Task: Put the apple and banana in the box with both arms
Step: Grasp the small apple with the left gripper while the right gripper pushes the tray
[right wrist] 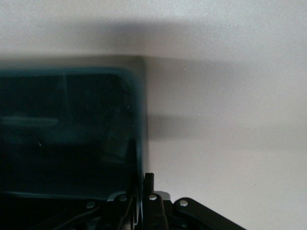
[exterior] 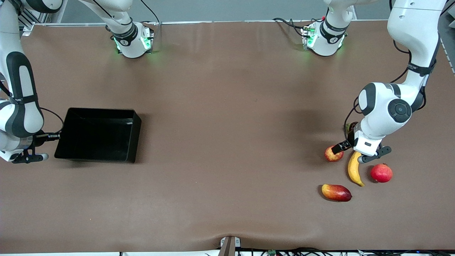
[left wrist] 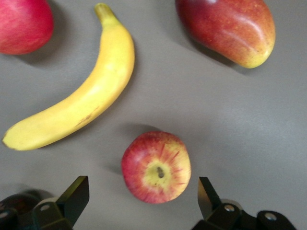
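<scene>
My right gripper (right wrist: pixel 143 191) was clamped on the box (exterior: pixel 99 135) wall at right arm's end, my left gripper (left wrist: pixel 144 199) hung open over the apple (exterior: pixel 333 154) w/ banana (exterior: pixel 354 168) beside it, so both fruits were not yet boxed.

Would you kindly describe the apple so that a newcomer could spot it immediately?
Look at the fruit cluster at the left arm's end of the table, under the open left gripper. The apple lies beside the banana: small, round, red with yellow mottling, unlike the evenly red crowned fruit or the elongated mango.
</scene>
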You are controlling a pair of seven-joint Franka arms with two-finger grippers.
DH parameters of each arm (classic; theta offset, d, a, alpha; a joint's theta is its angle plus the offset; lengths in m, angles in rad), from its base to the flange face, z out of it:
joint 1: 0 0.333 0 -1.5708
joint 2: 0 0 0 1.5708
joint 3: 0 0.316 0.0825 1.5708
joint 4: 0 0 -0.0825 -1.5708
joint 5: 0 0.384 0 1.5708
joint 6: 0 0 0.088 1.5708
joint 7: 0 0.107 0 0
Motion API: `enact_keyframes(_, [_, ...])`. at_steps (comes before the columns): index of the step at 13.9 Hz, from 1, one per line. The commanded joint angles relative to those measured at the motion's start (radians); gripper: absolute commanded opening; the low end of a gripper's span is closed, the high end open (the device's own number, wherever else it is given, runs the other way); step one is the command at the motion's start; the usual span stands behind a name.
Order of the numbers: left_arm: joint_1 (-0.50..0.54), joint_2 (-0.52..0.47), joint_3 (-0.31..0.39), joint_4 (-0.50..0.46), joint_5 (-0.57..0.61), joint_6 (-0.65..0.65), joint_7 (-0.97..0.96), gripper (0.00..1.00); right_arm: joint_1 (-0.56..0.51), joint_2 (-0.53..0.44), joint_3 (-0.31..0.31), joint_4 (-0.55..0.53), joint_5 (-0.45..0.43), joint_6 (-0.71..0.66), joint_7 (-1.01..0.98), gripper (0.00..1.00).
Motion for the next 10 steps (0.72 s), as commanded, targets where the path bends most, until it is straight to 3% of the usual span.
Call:
enact_keyframes(1, [-0.014, 0.051, 0.002, 0.051, -0.022, 0.007, -0.024, 1.0, -0.001, -0.017, 0.012, 0.013, 0.009, -0.064, -0.001, 0.0])
enact_keyframes(4, [-0.017, 0.073, 0.002, 0.053, -0.021, 0.031, -0.029, 1.0, 0.038, -0.023, 0.013, 0.111, 0.147, -0.27, 0.092, 0.0])
enact_keyframes(7, [-0.012, 0.103, 0.002, 0.05, -0.023, 0.074, -0.047, 1.0, 0.146, -0.034, 0.018, 0.154, 0.188, -0.365, 0.286, 0.0])
enact_keyframes(8, [-0.012, 0.113, 0.001, 0.05, -0.023, 0.077, -0.05, 0.96, 0.188, -0.043, 0.016, 0.154, 0.229, -0.388, 0.336, 0.0])
enact_keyframes(10, [-0.008, 0.114, 0.002, 0.05, -0.023, 0.077, -0.05, 0.69, 0.298, -0.044, 0.016, 0.154, 0.288, -0.425, 0.449, 0.0])
